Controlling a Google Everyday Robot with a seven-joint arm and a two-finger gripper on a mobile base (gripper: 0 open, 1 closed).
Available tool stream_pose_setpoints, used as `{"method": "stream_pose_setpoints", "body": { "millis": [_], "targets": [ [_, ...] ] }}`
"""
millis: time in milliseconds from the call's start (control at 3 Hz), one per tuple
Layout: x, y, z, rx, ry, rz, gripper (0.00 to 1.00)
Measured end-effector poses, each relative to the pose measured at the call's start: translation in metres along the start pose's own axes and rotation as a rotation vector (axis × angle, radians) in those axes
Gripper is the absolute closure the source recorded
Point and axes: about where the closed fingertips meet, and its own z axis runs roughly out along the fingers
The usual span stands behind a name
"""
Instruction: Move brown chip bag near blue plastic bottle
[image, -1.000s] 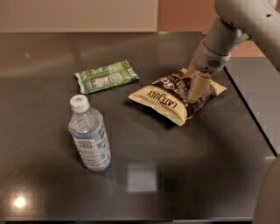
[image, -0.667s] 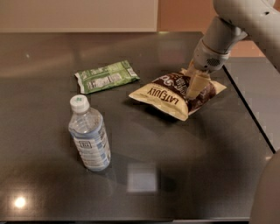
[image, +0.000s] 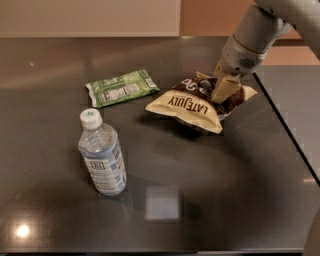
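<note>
Brown chip bag (image: 186, 104), crinkly and pillowy, is pinched at its top by the claw (image: 223, 91).

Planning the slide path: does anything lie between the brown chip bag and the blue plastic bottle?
Nothing visible: only table lies between brown chip bag and blue plastic bottle. The pincer grips the bag's dark end.

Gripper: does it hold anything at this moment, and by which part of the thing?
The gripper holds the chip bag, with its fingers closed on the dark brown part near the right end. The cream end sticks out free to the left.
</note>
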Motion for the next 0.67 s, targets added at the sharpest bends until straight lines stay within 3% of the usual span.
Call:
{"method": "stream_pose_setpoints", "body": {
  "millis": [333, 667],
  "targets": [
    [-0.018, 0.018, -0.025, 0.001, -0.066, -0.077, 1.00],
    [-0.034, 0.038, -0.043, -0.017, -0.125, -0.194, 1.00]
  ]
}}
